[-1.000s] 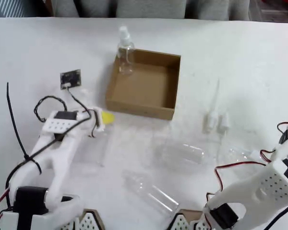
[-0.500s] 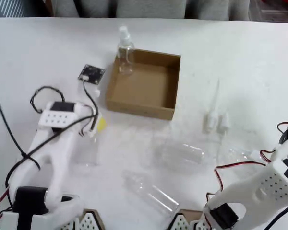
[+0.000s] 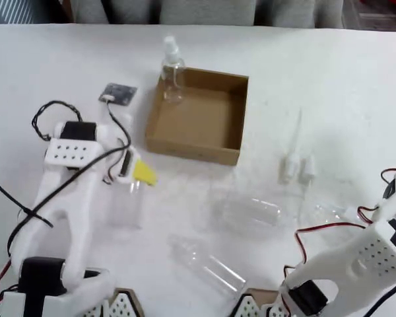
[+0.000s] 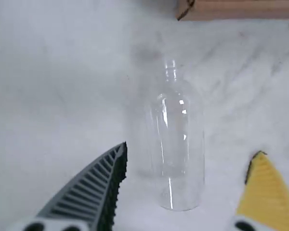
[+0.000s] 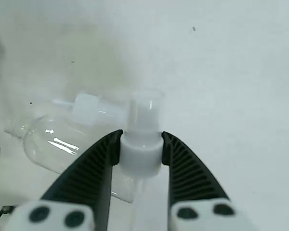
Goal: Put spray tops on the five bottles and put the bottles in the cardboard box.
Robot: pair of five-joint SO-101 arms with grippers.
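Your left tool [image 4: 190, 149] is open: the black finger [image 4: 101, 187] and the yellow finger [image 4: 262, 187] stand wide apart. A clear bottle [image 4: 176, 144] lies on the counter [image 4: 48, 72] between them. Its neck points away from the tool, toward the box [image 4: 231, 8], and both fingers stand apart from its sides. In the high view this left tool [image 3: 133, 175] is near the front left corner of the box [image 3: 198, 115], and the bottle [image 3: 127, 205] is just beside it.

Your right tool [image 5: 141, 137] is clamped on a spray top [image 5: 141, 147], with one finger pressed to each side of its white collar. Beyond it a second bottle [image 5: 53, 139] lies on the counter, with another top [image 5: 86, 108] near it.

The high view gives you more of the counter than the wrist views do. A capped bottle [image 3: 172, 69] stands upright at the far left corner of the box; I cannot tell if it is inside or just behind. Two loose tops [image 3: 289, 166] lie side by side to the right of the box. More bottles [image 3: 247, 211] lie open on the counter in front of the box.
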